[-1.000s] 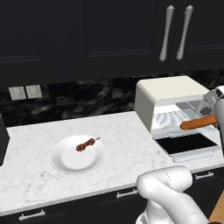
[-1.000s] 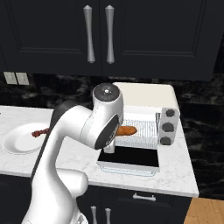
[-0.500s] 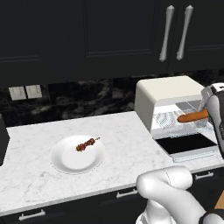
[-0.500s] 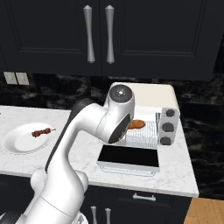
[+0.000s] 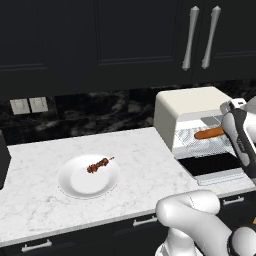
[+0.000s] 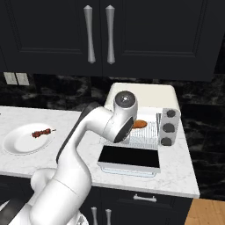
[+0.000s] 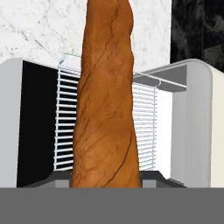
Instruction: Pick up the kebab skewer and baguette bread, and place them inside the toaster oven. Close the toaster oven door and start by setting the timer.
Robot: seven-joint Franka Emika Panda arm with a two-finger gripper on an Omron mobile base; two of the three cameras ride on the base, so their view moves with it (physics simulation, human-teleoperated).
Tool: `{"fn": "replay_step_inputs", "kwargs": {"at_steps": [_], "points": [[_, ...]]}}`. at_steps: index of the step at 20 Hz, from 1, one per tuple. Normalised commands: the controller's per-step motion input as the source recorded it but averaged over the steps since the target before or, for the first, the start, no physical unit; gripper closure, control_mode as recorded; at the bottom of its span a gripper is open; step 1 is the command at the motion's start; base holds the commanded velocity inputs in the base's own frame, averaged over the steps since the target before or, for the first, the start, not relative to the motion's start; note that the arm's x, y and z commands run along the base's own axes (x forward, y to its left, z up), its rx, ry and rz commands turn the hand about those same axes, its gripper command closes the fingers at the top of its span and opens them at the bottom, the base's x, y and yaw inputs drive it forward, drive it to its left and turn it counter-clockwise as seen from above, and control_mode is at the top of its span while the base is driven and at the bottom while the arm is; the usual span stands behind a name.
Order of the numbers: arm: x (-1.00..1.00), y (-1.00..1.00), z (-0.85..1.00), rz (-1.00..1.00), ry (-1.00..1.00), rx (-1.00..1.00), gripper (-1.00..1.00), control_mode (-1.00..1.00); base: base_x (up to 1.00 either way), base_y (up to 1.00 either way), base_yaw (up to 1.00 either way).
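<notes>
Jaws clamped on your long orange-brown baguette bread [image 7: 107, 100], now at the open cream-white toaster oven's [image 5: 187, 107] wire rack; brown-chunked kebab skewer [image 5: 98, 164] waits on white plate [image 5: 75, 186], door and timer outstanding.

Base views flank toaster oven [image 5: 192, 117], hand view close at wire rack [image 7: 65, 127]

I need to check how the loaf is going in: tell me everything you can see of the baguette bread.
The baguette bread is a long, slim orange-brown loaf with a creased, crusty-looking surface. In the hand view it runs lengthwise away from the camera toward the wire rack of the toaster oven. From the left base view it lies roughly level at the oven's open mouth, above the rack, its near end hidden behind the arm. The jaws themselves are hidden, but they are shut, evidently on the loaf.
</notes>
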Motion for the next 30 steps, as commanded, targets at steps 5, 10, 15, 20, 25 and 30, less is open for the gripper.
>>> {"fn": "replay_step_inputs", "kwargs": {"at_steps": [5, 10, 15, 20, 25, 30], "points": [[0.35, -0.16, -0.19, 0.0, -0.01, 0.0, 1.0, -1.0, 0.0, 0.0, 0.0], [0.37, -0.22, 0.0, 0.02, 0.0, 0.0, 1.0, -1.0, 0.0, 0.0, 0.0], [0.37, -0.14, 0.0, 0.01, 0.0, 0.0, 1.0, -1.0, 0.0, 0.0, 0.0], [0.3, 0.09, -0.14, 0.0, 0.0, -0.02, 1.0, -1.0, 0.0, 0.0, 0.0], [0.26, 0.01, -0.14, 0.0, 0.0, 0.0, 1.0, -1.0, 0.0, 0.0, 0.0], [0.22, 0.0, -0.05, 0.0, 0.0, 0.0, 1.0, -1.0, 0.0, 0.0, 0.0]]}}
